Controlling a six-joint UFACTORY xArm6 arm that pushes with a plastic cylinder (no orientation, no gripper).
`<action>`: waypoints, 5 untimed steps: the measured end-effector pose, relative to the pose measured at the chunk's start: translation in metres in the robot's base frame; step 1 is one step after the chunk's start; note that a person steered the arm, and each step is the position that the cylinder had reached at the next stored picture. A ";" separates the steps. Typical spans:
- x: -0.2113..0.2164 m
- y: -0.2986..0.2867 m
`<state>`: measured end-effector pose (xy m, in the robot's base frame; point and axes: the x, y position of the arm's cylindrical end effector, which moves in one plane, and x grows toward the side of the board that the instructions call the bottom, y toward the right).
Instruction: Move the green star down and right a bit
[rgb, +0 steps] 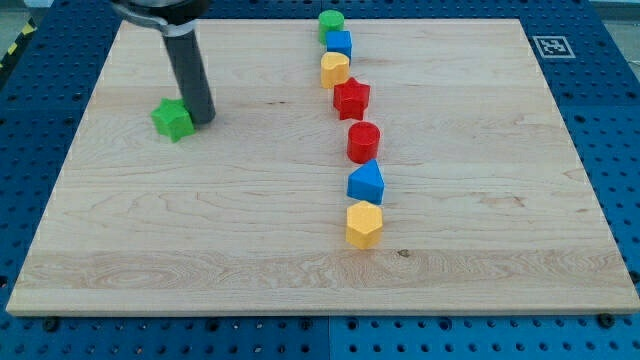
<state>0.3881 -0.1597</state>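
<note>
The green star lies on the wooden board at the view's upper left. My tip stands on the board just to the star's right, touching or almost touching its right edge. The dark rod rises from there toward the view's top left.
A column of blocks runs down the board's middle: a green cylinder, a blue cube, a yellow block, a red star, a red cylinder, a blue block, a yellow hexagon. A marker tag sits at the top right corner.
</note>
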 end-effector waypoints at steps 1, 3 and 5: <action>-0.016 -0.005; -0.038 -0.042; -0.002 -0.054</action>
<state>0.3857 -0.2134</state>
